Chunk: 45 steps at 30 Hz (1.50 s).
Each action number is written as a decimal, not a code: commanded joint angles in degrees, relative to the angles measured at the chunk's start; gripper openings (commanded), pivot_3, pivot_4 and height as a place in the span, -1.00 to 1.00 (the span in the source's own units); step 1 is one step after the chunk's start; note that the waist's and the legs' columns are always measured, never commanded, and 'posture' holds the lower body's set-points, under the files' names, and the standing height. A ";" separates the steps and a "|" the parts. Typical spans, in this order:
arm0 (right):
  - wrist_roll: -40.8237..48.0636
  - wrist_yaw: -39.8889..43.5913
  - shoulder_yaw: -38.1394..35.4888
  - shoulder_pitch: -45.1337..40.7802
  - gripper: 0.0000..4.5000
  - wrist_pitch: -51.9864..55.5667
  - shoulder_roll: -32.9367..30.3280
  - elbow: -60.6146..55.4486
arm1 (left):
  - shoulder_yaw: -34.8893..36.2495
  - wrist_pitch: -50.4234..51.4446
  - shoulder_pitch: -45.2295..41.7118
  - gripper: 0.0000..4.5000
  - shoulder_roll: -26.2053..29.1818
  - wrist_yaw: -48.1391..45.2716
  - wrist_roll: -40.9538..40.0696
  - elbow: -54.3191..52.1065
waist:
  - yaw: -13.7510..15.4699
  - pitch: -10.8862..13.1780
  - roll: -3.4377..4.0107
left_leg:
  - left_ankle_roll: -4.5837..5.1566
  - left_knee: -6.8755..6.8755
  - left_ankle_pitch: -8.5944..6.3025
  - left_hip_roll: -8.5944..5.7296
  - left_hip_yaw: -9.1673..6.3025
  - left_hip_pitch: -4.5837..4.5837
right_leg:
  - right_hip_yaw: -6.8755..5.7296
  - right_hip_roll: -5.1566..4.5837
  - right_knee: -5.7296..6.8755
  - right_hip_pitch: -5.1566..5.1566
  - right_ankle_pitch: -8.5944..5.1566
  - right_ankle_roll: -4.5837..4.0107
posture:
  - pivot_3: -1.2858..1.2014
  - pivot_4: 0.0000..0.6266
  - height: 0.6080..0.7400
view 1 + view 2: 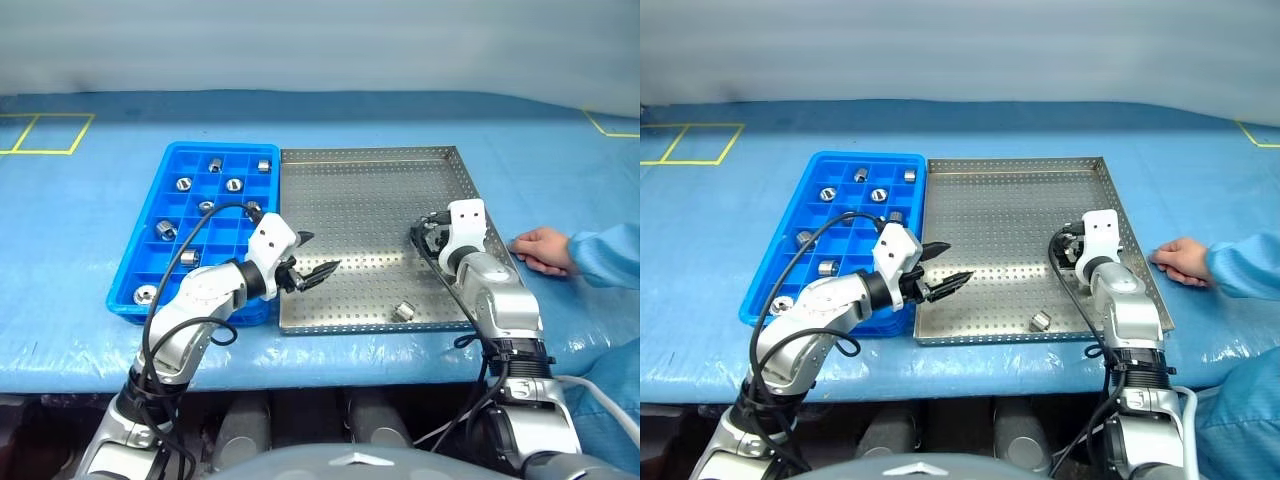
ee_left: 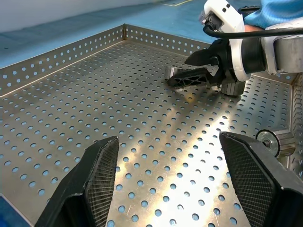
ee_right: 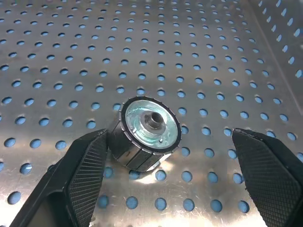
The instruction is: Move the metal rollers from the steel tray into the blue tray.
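The steel tray (image 1: 370,200) lies mid-table with the blue tray (image 1: 150,215) against its left side. Several metal rollers (image 1: 234,184) sit in the blue tray's compartments. One roller (image 1: 404,311) lies near the steel tray's front rim. Another roller (image 3: 149,125) stands on its end on the perforated floor by the tray's right rim. My right gripper (image 3: 170,137) is open around it, and its left finger (image 3: 87,161) is close to the roller. My left gripper (image 1: 318,252) hangs open and empty over the steel tray's left part.
A person's hand (image 1: 543,250) in a blue sleeve rests on the blue table cover just right of the steel tray, close to my right arm. Yellow tape lines (image 1: 45,135) mark the cover at the far left.
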 commanded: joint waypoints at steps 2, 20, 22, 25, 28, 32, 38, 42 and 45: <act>1.75 0.53 -2.34 -1.29 0.54 -4.72 0.18 2.11 | -0.52 -1.23 0.28 0.64 -0.17 0.46 0.52 0.41 | -0.03 0.00 0.01 | 0.00 0.00 0.00 0.00 0.00 0.00 | 0.01 0.00 0.00 0.00 0.00 0.00 | 0.02 -0.52 1.00; 7.19 6.36 10.41 3.68 -0.17 7.07 2.32 -29.83 | 8.76 0.20 -0.10 0.64 4.98 2.56 -0.18 -0.60 | -0.38 0.06 0.15 | 0.00 -0.10 0.00 0.06 -0.03 0.00 | 0.00 0.07 0.08 -0.12 -0.01 -0.01 | 0.02 -0.52 1.00; 8.40 7.63 15.38 3.17 -0.17 10.10 3.38 -35.02 | 12.38 1.01 0.32 0.64 7.93 2.92 -0.21 -1.87 | -0.51 0.06 0.16 | 0.00 -0.10 0.00 0.13 -0.03 0.00 | 0.00 0.14 0.15 -0.17 -0.04 -0.05 | 0.02 -0.52 1.00; 10.00 7.83 18.48 1.54 -0.17 13.03 5.72 -36.87 | 15.77 2.30 1.56 0.64 11.59 3.19 -0.13 -3.55 | -0.31 0.06 0.16 | 0.00 -0.09 0.00 0.15 -0.05 0.02 | -0.04 0.14 0.23 -0.18 -0.20 -0.31 | 0.03 -0.52 1.00; 10.78 8.04 21.07 -0.44 -0.17 14.68 8.26 -35.58 | 17.96 4.37 3.05 0.64 15.09 3.47 0.22 -6.62 | 0.13 0.07 0.14 | -0.01 -0.03 0.00 0.10 -0.05 -0.01 | -0.04 0.07 0.21 -0.16 -0.22 -0.35 | 0.04 -0.52 1.00; 8.73 6.76 22.48 -5.97 -0.17 13.28 12.40 -26.79 | 20.72 7.63 6.71 0.64 18.40 3.84 -0.19 -11.07 | 0.25 0.09 0.12 | -0.01 -0.04 0.00 0.08 -0.03 -0.01 | -0.06 0.03 0.14 -0.15 -0.20 -0.33 | 0.08 -0.52 1.00; 8.17 11.44 25.42 -13.57 -0.17 9.07 17.22 -13.25 | 23.82 12.33 13.41 0.64 17.79 5.24 -1.91 -16.23 | 0.41 0.09 0.12 | -0.02 -0.24 0.00 0.13 -0.05 0.00 | -0.16 0.04 0.17 -0.24 -0.13 -0.24 | 0.13 -0.52 1.00; 6.95 14.47 27.73 -17.33 -0.17 5.16 20.56 -3.96 | 25.32 13.98 16.93 0.64 16.76 6.92 -2.43 -19.02 | 1.17 0.09 0.11 | -0.03 -0.50 0.01 0.17 -0.07 0.05 | -0.23 0.06 0.19 -0.31 -0.10 -0.38 | 0.17 -0.52 1.00; 5.65 15.80 28.71 -19.07 -0.17 2.64 22.41 1.18 | 26.45 14.50 18.27 0.64 15.96 9.15 -1.63 -20.20 | 2.49 0.09 0.11 | -0.05 -0.72 0.02 0.18 -0.10 0.17 | -0.27 0.07 0.19 -0.31 -0.15 -0.49 | 0.20 -0.52 1.00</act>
